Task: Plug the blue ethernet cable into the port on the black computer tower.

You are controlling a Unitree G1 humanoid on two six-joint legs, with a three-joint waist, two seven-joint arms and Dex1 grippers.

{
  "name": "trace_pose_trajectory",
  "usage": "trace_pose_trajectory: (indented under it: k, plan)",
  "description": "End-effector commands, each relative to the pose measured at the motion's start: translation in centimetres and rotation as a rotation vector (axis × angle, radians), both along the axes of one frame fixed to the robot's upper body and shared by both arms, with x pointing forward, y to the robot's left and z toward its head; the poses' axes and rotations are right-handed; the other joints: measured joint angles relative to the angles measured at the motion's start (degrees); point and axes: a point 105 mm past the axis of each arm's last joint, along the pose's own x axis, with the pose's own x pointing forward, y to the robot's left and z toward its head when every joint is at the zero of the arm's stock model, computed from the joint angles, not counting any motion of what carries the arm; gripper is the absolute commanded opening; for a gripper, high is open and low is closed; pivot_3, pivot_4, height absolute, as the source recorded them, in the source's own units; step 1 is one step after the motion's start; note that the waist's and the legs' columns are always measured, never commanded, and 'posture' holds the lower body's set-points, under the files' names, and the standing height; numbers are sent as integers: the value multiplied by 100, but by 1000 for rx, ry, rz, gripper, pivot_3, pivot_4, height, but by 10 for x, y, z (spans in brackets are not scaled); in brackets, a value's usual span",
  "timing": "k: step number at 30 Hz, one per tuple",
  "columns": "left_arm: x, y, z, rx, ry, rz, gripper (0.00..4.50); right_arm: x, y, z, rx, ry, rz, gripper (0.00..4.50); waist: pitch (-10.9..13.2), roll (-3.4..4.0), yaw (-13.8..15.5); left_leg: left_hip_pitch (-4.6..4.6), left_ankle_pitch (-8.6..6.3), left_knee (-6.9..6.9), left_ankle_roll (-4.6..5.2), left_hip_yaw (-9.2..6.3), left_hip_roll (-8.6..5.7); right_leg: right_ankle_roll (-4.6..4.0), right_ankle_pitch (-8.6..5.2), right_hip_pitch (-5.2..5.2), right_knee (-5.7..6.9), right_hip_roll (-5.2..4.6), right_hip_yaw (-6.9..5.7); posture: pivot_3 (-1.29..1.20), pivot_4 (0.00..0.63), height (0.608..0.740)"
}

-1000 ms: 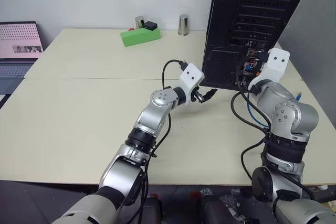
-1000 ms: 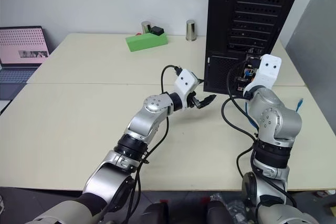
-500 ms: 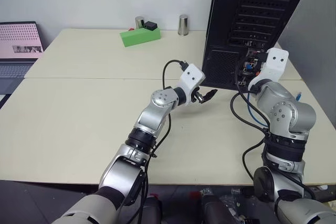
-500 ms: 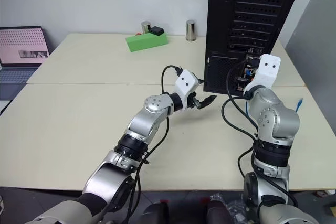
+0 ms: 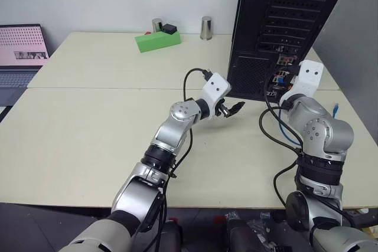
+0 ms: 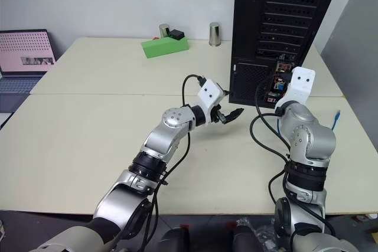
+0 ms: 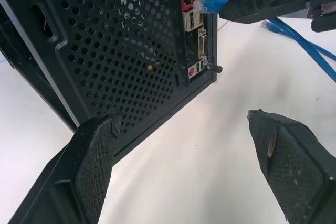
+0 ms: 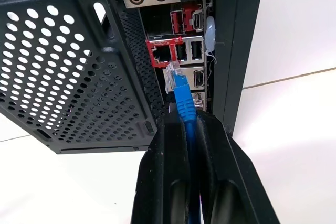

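1. I'm working over a cream table (image 5: 88, 134).
2. My right gripper (image 8: 185, 129) is clamped on the blue ethernet cable (image 8: 184, 95), plug just short of the port (image 8: 161, 53), at its five o'clock.
3. The black computer tower (image 5: 277, 22) awaits; next I'd nudge toward eleven o'clock, then push in.
4. My left gripper (image 5: 233, 108) hangs spread, empty.

black computer tower (image 5: 283, 22): no brand, label or port marking can be read on the rear panel.
laptop screen (image 5: 22, 45): a grid of small marks and a pale band, perhaps text, too small to read.
green box (image 5: 157, 41): no lettering legible.
metal cups (image 5: 205, 28): no lettering legible.
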Motion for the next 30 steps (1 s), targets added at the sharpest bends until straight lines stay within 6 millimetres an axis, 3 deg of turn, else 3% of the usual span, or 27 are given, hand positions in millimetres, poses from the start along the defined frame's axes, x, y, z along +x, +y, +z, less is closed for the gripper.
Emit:
trace_pose_trajectory:
  k: [1, 30]
  plan:
    - [-4, -5, 13, -15, -57, -22, 4087, -4, 1, 21, -7, -89, -1, 0, 0, 0, 0, 0, 0, 0, 0, 0, 0, 0, 0, 0, 0, 0, 0, 0, 150, 740]
    - [-4, -6, 12, -13, -61, -19, 4087, -1, 5, 29, -30, -116, 22, 0, 0, 0, 0, 0, 0, 0, 0, 0, 0, 0, 0, 0, 0, 0, 0, 0, 150, 740]
